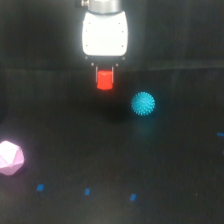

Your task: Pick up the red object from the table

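The red object [105,80], a small bright red-orange block, hangs just under the white body of my gripper [105,76] in the upper middle of the exterior view. Thin pale fingers flank its top on both sides, shut on it. A faint shadow on the black table [165,165] below it suggests it is lifted off the surface. The fingertips themselves are hard to make out against the dark background.
A cyan spiky ball [143,104] rests on the table just right of and below the red object. A pale pink polyhedron [10,158] lies at the exterior view's left edge. Small blue marks [87,191] dot the front of the table.
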